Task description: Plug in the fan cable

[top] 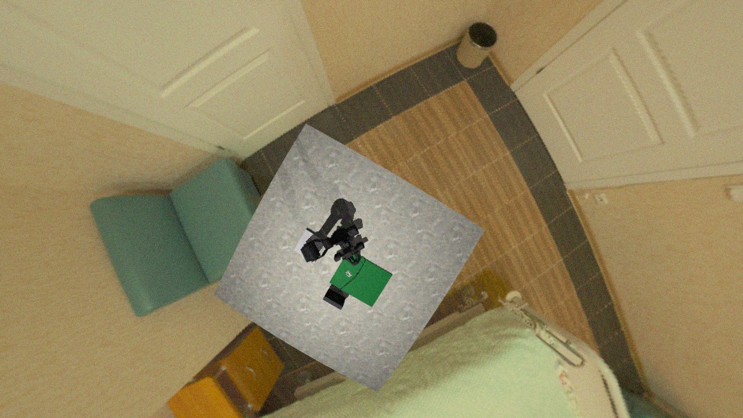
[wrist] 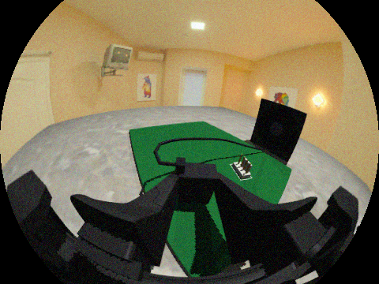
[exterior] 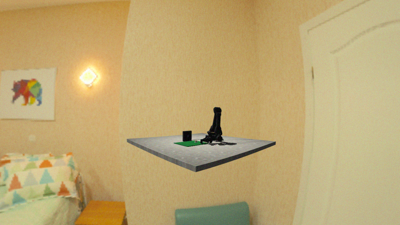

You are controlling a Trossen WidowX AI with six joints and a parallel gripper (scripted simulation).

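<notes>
My gripper [top: 354,258] [exterior: 202,141] [wrist: 197,175] is shut on the black plug [wrist: 199,170] of the fan's cable, held above the near edge of the green board [top: 371,285] [exterior: 186,144] [wrist: 189,131]. The cable [wrist: 189,139] loops from the plug over the board to the black fan [top: 335,297] [exterior: 187,136] [wrist: 279,128], which stands upright beside the board. The fan header [top: 348,273] [exterior: 196,141] [wrist: 242,169], white with several dark pins, is on the board, ahead and to the right of the plug in the wrist view. The plug is apart from the header; its underside is hidden.
The board lies on a grey square table top [top: 415,223] [exterior: 192,156] [wrist: 91,138]. The fan stands past the header, near the board's right edge in the wrist view. The cable crosses above the board between them. The arm's base is behind the gripper.
</notes>
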